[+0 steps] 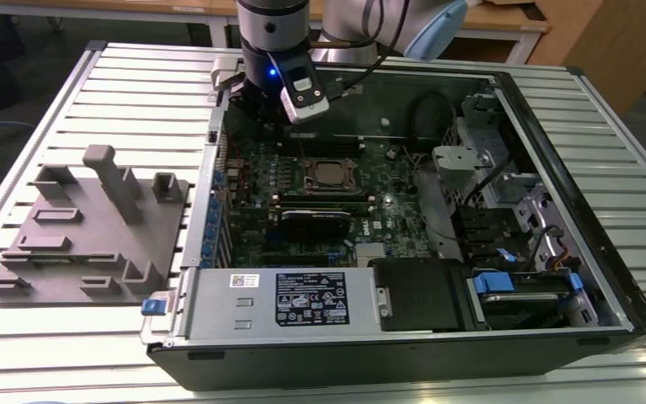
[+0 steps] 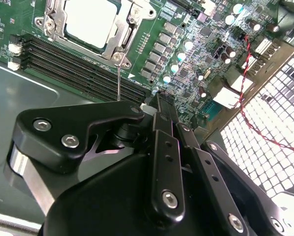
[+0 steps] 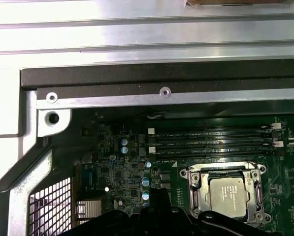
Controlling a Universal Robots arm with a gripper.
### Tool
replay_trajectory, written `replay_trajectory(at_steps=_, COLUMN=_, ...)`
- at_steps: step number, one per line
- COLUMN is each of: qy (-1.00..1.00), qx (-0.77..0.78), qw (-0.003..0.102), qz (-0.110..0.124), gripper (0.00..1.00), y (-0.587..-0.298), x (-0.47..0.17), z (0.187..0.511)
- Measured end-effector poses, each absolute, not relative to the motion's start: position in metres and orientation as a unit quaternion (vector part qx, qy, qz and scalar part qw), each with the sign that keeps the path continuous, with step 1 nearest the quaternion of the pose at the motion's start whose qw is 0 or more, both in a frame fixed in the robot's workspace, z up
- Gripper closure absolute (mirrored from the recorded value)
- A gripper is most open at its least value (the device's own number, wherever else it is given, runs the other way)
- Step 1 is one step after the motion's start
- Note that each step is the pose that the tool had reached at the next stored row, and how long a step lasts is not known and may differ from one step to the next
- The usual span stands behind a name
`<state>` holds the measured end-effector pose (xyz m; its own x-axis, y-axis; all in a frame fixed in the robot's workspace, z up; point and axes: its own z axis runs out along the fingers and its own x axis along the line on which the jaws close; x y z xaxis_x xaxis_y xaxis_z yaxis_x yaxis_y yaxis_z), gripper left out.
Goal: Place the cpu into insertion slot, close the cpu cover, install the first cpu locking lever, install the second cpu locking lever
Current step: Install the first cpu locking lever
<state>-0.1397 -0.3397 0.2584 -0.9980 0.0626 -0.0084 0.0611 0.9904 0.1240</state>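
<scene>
Silver-grey square cpu [image 3: 227, 192] within silvery cpu cover [image 3: 200, 189]

Slatted table [image 1: 132, 84]: computer case [image 1: 413, 364], grey fixture [image 1: 82, 248]

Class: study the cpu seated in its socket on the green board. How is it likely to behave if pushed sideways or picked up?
The cpu looks like a rigid flat plate, so it probably won't flex. Its smooth metal top may be slippery to grip. The cpu cover frames it, so a sideways push would likely not shift it.
</scene>
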Motion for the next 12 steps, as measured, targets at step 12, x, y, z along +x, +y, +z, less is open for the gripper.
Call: replay_trajectory(at_steps=12, qy=0.997, qx=0.031, qw=0.006, qz=0.065, gripper=0.9, y=-0.3401, x=-0.1397, z=0.2582)
